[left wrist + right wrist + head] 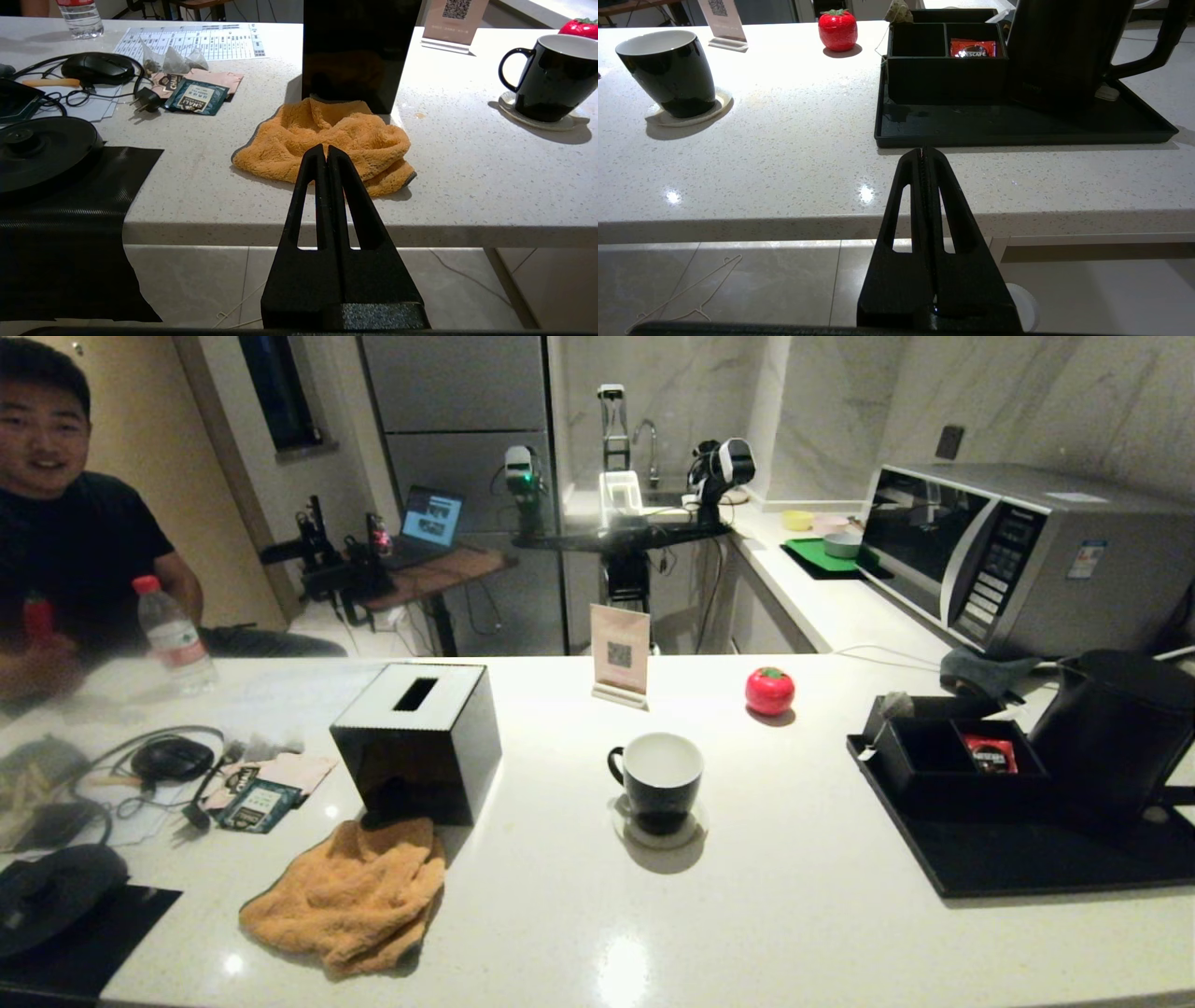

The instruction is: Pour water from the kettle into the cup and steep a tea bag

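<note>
The black cup (658, 782) with a white, empty-looking inside stands on a coaster at the counter's middle; it also shows in both wrist views (556, 79) (668, 70). The matte black kettle (1111, 737) (1059, 51) stands on a black tray (1027, 868) at the right. A pale tea bag (894, 706) (900, 11) rests on the back corner of the tray's black box, its string hanging down. No water shows. My left gripper (326, 148) and right gripper (924, 150) hang shut and empty before the counter's near edge, outside the head view.
A black tissue box (417, 739) and an orange cloth (350, 896) lie left of the cup. Behind it stand a QR sign (620, 653) and a red tomato-shaped thing (769, 691). A person (75, 532) sits far left by a bottle (173, 637). A microwave (1018, 555) is back right.
</note>
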